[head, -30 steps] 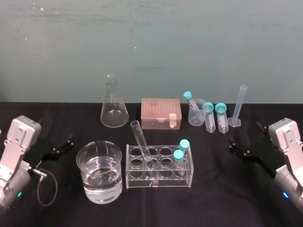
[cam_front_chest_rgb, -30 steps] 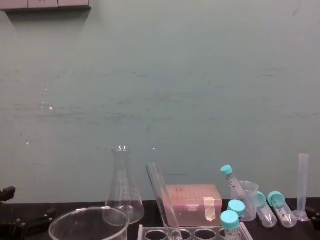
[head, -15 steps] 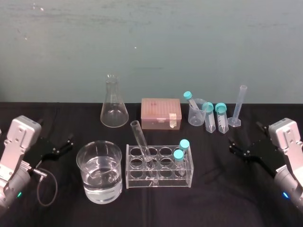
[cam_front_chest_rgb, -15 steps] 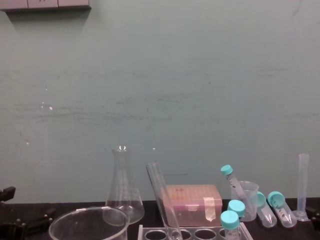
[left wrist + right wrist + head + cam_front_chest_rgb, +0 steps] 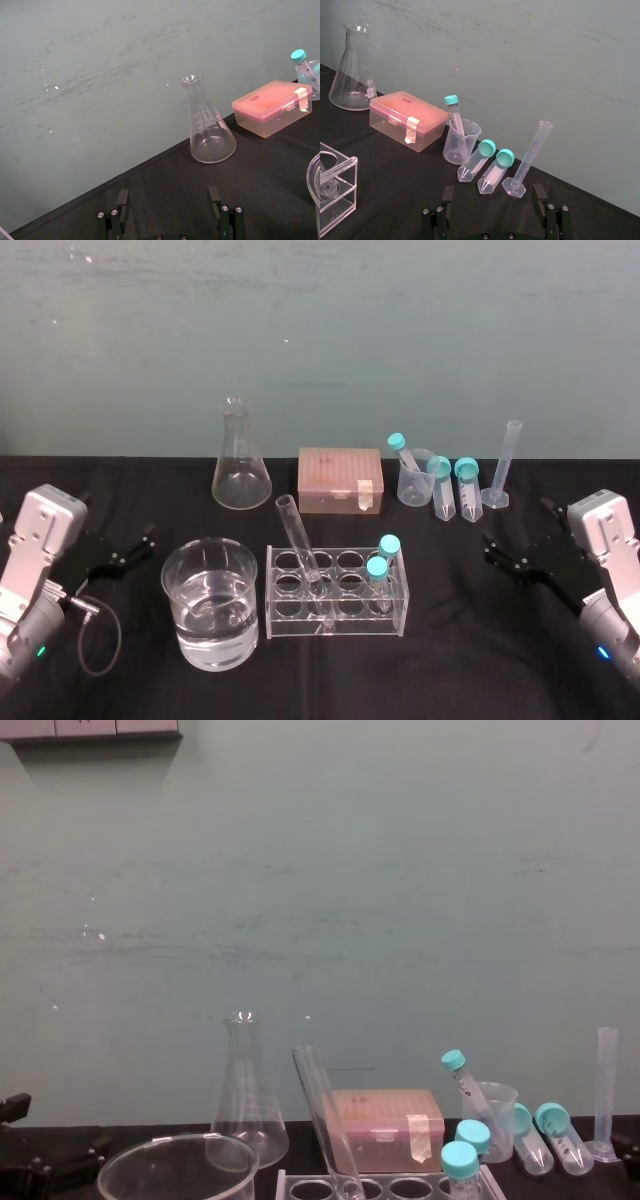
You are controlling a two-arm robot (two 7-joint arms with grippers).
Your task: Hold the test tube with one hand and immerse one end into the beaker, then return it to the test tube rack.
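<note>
Nothing's moved; test tube [image 5: 298, 538] leans far-left in rack [image 5: 350, 622], prob. nearer left gripper [image 5: 135, 546] than right gripper [image 5: 503, 558]; both spread wide, empty.

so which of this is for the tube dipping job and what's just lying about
For the job: test tube leaning in the test tube rack; beaker; left gripper and right gripper, open, parked either side.
Lying about: flask, pink box, plastic cup, teal-capped tubes, graduated cylinder.

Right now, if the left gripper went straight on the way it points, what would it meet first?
Probably the conical flask, standing ahead of the open left gripper across the black table; the beaker sits off that line. Depth is unclear.
</note>
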